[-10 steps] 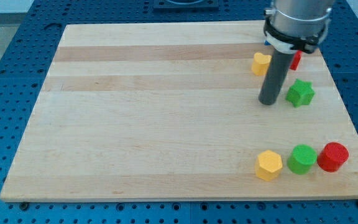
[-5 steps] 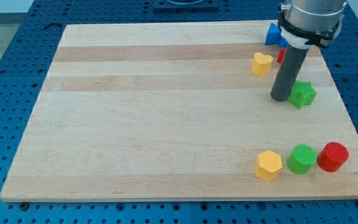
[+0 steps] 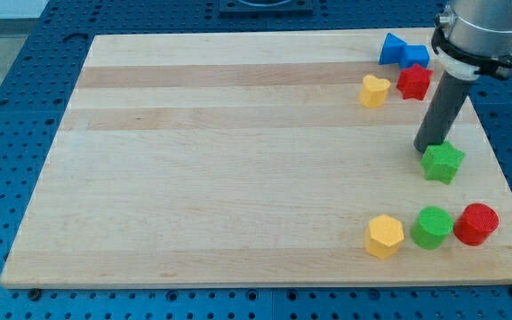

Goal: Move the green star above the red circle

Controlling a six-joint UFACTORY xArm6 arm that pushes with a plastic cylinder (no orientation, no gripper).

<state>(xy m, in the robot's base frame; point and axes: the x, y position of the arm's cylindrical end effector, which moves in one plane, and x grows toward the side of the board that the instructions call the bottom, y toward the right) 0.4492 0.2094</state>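
Board's right edge (image 3: 496, 169) near green star (image 3: 443, 163)

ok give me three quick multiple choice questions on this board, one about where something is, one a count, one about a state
1. Where is my tip relative to the green star?
A. at the star's upper-left edge
B. below the star
C. far off at the view's left

2. How many yellow blocks are on the board?
A. one
B. two
C. three

3. The green star and the red circle are
A. touching
B. stacked
C. apart

Answers: 1 A, the rod ends right at the star's upper-left edge. 2 B, a yellow heart near the top and a yellow hexagon near the bottom. 3 C, bare wood shows between them, with the star higher in the view.
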